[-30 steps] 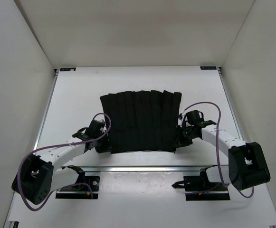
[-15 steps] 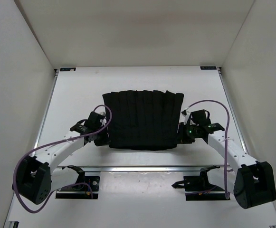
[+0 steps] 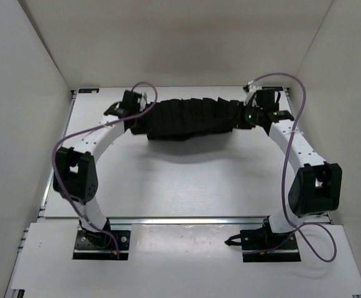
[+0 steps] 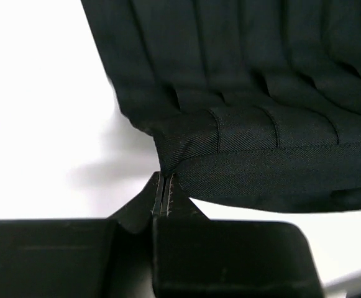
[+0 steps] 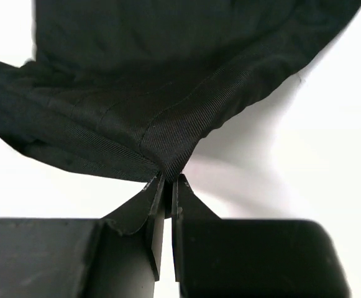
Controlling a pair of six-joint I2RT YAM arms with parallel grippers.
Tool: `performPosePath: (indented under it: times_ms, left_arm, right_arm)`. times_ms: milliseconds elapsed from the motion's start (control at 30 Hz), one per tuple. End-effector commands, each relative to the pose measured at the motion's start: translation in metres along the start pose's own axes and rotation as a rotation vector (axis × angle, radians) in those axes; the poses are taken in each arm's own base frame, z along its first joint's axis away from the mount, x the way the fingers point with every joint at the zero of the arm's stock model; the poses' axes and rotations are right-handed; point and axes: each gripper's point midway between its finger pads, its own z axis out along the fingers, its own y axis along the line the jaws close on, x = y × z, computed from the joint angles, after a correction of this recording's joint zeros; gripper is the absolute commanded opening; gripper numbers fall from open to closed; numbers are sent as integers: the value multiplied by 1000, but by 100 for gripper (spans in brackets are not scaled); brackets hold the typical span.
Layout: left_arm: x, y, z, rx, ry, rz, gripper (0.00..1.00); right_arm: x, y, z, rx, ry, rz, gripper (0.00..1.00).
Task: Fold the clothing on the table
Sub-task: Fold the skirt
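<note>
Clothing bunched near far side of table, left gripper and right gripper each clamped on one end.

I can read nothing here; the small dark labels at the flat white table's far corners are too tiny.

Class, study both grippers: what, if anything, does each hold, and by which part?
Both hold the clothing: the left gripper pinches a corner at its left end, the right gripper a corner at its right end.
</note>
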Motion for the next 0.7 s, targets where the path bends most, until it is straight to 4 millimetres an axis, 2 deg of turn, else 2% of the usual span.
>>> performPosePath:
  times_ms: [0, 67, 100, 167, 200, 267, 300, 333, 367, 400, 433, 500, 533, 567, 633, 667]
  left_arm:
    - [-78, -11, -33, -18, -191, 107, 0]
    - [-93, -16, -47, -28, -255, 126, 0]
    - [-95, -18, -54, -24, -274, 128, 0]
    - [-70, -12, -50, -22, -237, 122, 0]
    - [-62, -12, -58, -14, -241, 125, 0]
    - [-9, 2, -47, -58, -149, 150, 0]
    - [1, 0, -58, -55, -160, 158, 0]
    - [27, 5, -60, -77, -127, 177, 0]
    - [60, 10, -55, -89, -57, 183, 0]
    - [83, 15, -63, -90, -15, 171, 0]
    - [89, 7, -75, -57, -32, 146, 0]
    - [112, -2, -90, -25, -11, 140, 0]
    - [110, -5, -102, -25, -31, 119, 0]
    - [108, -8, -107, -19, -49, 114, 0]
    - [95, -7, -107, -7, -63, 77, 0]
    - [86, 3, -100, -26, -68, 42, 0]
  right_arm:
    - [-86, 1, -30, 65, -236, -144, 0]
    - [-97, 4, -38, 80, -288, -165, 0]
    - [-87, 1, -39, 82, -279, -161, 0]
    - [-69, -1, -43, 79, -267, -137, 0]
    - [-45, -8, -39, 79, -226, -113, 0]
    - [9, -10, -37, 60, -143, -90, 0]
    - [24, -9, -38, 61, -121, -87, 0]
    - [57, -9, -35, 64, -61, -66, 0]
    - [82, -8, -42, 61, -25, -60, 0]
    - [103, -3, -45, 55, 39, -57, 0]
    - [123, 4, -53, 44, 85, -49, 0]
    - [138, 20, -70, 26, 109, -52, 0]
    - [143, 30, -75, 13, 130, -65, 0]
    - [139, 34, -79, 23, 121, -74, 0]
    - [131, 30, -79, 36, 116, -77, 0]
    - [124, 25, -75, 28, 117, -75, 0]
